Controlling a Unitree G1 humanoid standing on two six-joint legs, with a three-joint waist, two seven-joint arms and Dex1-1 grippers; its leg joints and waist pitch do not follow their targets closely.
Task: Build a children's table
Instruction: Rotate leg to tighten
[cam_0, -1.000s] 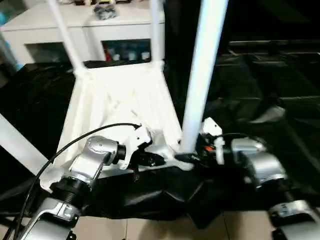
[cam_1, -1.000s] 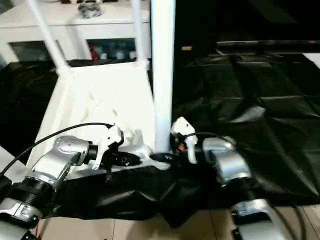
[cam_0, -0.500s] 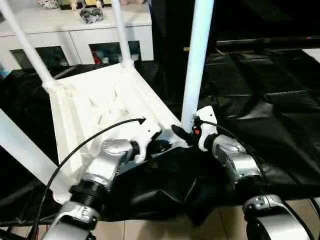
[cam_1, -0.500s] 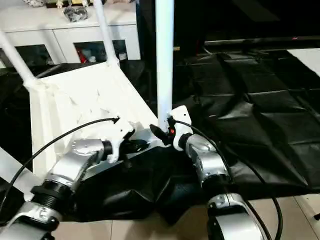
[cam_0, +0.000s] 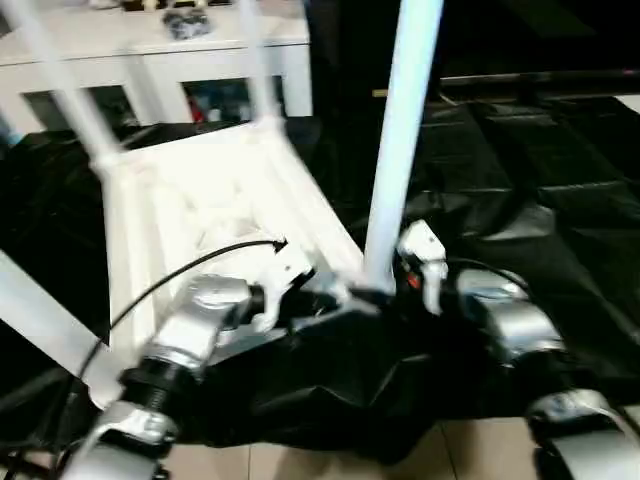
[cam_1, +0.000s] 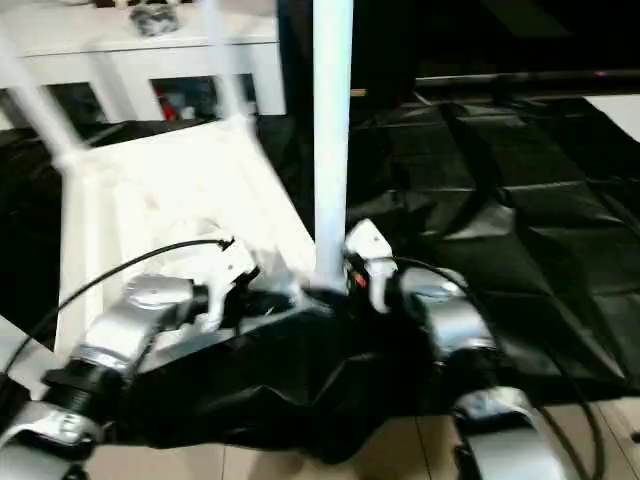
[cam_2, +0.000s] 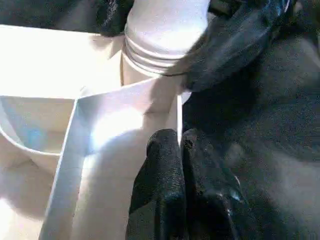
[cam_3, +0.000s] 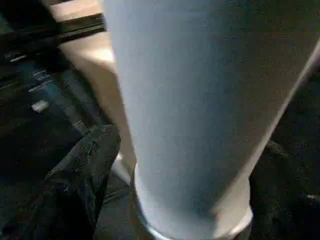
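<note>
The children's table lies upside down, its white ribbed top on the black cloth. Four white legs stand in its corner sockets: two far ones, one at the near left, and one upright at the near right corner. My left gripper is shut on the top's thin rim wall beside that corner socket. My right gripper is closed around the near right leg's base, with one finger on each side of it.
The black-draped work table stretches off to the right. A white glass-door cabinet stands behind it. A black cable loops over my left forearm. Light floor tiles show below the table's front edge.
The whole picture has shifted and tilted. My right forearm has swung out to the right around the leg's base. Both grippers stay at the near right corner.
</note>
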